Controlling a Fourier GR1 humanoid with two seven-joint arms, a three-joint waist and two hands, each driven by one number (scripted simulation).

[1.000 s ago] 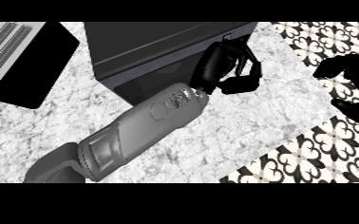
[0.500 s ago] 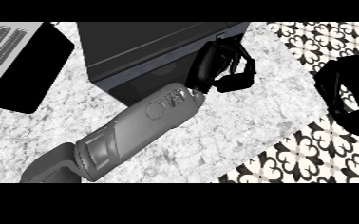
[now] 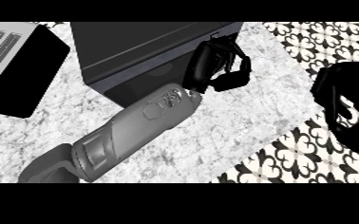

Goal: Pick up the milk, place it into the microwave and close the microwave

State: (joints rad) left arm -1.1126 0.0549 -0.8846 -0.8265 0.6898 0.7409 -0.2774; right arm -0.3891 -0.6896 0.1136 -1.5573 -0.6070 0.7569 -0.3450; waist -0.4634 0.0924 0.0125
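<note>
Left hand: the left hand (image 3: 214,66) sits at the front right corner of the microwave (image 3: 140,52), fingers curled; nothing can be seen in them.
Right hand: the right hand (image 3: 340,102) shows at the view's right edge; whether it is open or closed cannot be told.
Milk: not visible anywhere; its position and look cannot be given.
Key relation: the left hand touches the microwave front and is nearer; the right is well apart.
Counter: marble counter (image 3: 245,123), patterned floor beyond.

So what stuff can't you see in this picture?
- The milk: nowhere in the head view.
- The microwave: cut off by the top edge, so whether it's open or closed is unclear.
- Left hand: anything in its curled fingers can't be made out.
- Right hand: cut off at the right edge.
</note>
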